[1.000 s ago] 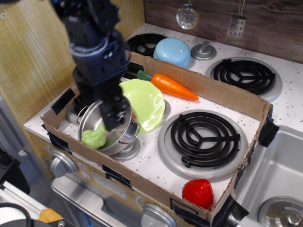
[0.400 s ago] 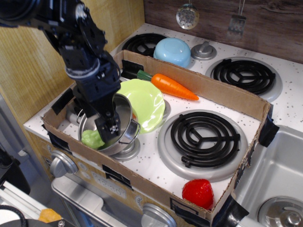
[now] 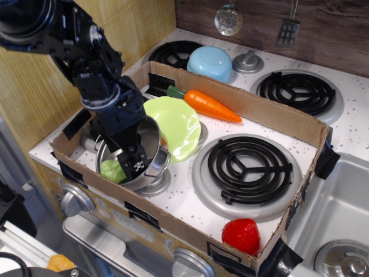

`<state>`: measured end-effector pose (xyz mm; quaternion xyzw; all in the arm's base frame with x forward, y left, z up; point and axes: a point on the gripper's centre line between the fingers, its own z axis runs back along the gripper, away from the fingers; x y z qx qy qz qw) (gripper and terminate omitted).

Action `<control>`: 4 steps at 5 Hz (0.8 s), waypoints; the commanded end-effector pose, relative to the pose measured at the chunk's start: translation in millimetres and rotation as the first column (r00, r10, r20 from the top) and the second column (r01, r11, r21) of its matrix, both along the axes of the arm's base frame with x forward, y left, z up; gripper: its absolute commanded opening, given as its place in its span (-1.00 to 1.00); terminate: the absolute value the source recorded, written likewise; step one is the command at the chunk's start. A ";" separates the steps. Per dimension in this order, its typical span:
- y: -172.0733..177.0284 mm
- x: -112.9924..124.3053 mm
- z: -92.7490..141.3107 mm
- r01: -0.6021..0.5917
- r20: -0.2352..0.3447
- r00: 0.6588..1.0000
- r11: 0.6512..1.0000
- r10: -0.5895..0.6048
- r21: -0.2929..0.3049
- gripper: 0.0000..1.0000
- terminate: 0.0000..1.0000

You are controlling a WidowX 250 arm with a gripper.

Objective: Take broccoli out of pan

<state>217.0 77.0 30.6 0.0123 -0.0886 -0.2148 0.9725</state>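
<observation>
The broccoli [image 3: 112, 170] lay inside the pan [image 3: 151, 151], low on the side nearest to me, at about 8 o'clock from the pan's centre. Only a part of it was visible, because the black arm covered the rest. The pan stood on the front left burner of the toy stove, and it seemed tilted a little toward the front, so I judged that the floret rested there simply because that was the lowest place.

The end effector [image 3: 134, 164] reached down into the pan, just beside the broccoli at its 3 o'clock. One dark finger with white marks showed over the steel wall. I could not tell how far the jaws stood apart, nor whether they touched or held the floret, since the wrist hid the tips. I judged the grasp was not yet sure.

Outward from the pan, a light green plate [image 3: 176, 124] lay touching its rim at 1 o'clock, and a carrot [image 3: 210, 105] was beyond that. A red toy [image 3: 241, 235] sat at 4 o'clock in the corner of the cardboard tray [image 3: 271, 109]. A blue bowl [image 3: 210, 62] stood outside the tray, further back on the worktop [image 3: 351, 124].
</observation>
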 end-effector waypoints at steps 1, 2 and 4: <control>6.1 2.7 4.3 -0.008 0.020 1.000 1.000 0.008 0.014 -1.00 -1.00; 5.6 2.6 10.6 -0.001 0.025 1.000 1.000 0.001 0.018 -1.00 -1.00; 1.0 15.4 57.4 0.046 -0.018 0.999 0.994 -0.044 0.099 -1.00 -1.00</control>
